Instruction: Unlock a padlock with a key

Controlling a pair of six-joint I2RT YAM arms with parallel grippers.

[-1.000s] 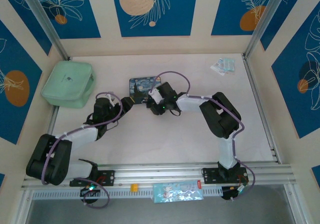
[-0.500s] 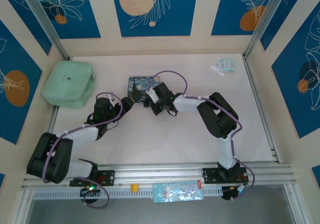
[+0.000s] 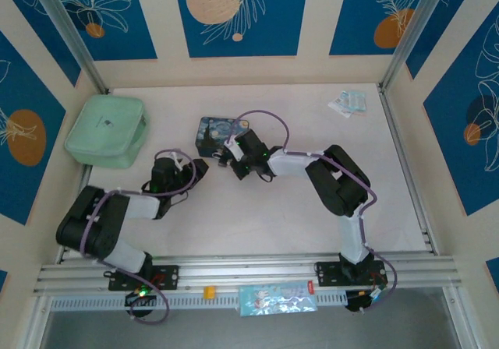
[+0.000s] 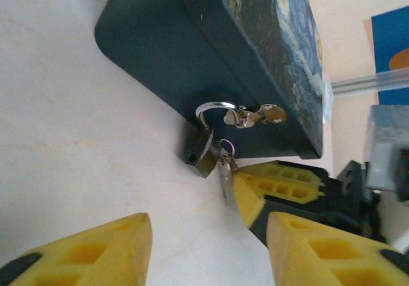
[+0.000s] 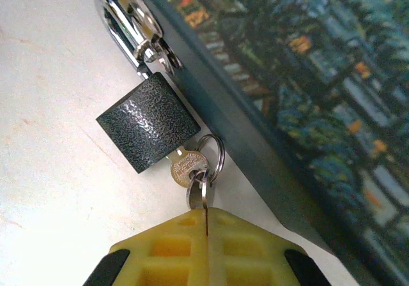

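Clamped shut on the key (image 5: 190, 172) at the right gripper (image 5: 206, 217) fingertips; just beyond, the padlock (image 5: 148, 130), hung by its shackle (image 5: 119, 16) on the blue tin (image 5: 307, 75). Spread open and empty at the left gripper (image 4: 208, 225), padlock ahead of its fingers.

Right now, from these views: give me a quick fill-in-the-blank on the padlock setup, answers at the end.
The fingers of the right gripper are ___ on the key.
The fingers of the left gripper stand ___, gripping nothing.
The padlock hangs from the clasp of the starry-night tin by its silvery ___.
In the top view, the mint-green case sits at the ___ edge of the table.
Missing words: shut; open; shackle; left.
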